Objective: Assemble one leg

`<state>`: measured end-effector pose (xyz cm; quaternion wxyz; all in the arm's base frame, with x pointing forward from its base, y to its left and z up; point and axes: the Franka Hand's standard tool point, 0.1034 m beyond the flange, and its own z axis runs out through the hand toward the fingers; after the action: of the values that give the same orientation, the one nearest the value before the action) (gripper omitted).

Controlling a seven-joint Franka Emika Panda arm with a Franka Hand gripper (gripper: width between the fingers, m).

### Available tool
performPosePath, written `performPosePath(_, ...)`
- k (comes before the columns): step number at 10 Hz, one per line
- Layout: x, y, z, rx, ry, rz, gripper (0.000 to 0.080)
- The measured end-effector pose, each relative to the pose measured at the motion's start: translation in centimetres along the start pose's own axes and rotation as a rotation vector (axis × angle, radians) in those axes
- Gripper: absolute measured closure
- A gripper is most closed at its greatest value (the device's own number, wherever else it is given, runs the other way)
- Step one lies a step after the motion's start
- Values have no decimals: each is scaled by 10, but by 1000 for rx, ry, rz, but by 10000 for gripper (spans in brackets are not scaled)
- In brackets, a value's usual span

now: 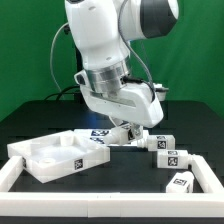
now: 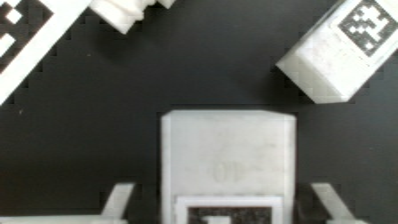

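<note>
Tool [image 1: 126, 130] is down low over the tabletop [image 1: 125, 170], right by the square slab [image 1: 58, 156] corner. Wrist cam: jaws apart w/ the leg [image 2: 228, 150] sitting btwn the fingers [image 2: 118, 200]. There's a dark gap on both sides, but it's pinched. Leg's far edge runs straight, w/ bare black tabletop past it. A second leg [image 2: 338, 55] lies tilted nearby, not touching. Ext view: spare legs [image 1: 170, 157] are strung out on the exterior view's right, apart from each other, the last one close to the border frame [image 1: 100, 192]. Decent open strip btwn slab and those legs; the frame rail closes off the front.
</note>
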<state>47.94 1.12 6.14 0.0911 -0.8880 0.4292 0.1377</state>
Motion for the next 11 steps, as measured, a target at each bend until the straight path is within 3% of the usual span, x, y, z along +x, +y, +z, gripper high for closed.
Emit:
performPosePath(1, 0, 1, 0, 0, 0, 0, 518)
performPosePath(4, -16, 43, 5, -25, -50, 147, 518)
performPosePath(5, -18, 50, 9, -28, -62, 177, 518)
performPosePath(6, -16, 53, 9, -29, -59, 183, 518)
performPosePath(7, -12, 46, 8, -16, -21, 165, 518)
performPosePath(11, -14, 48, 12, -20, -21, 173, 518)
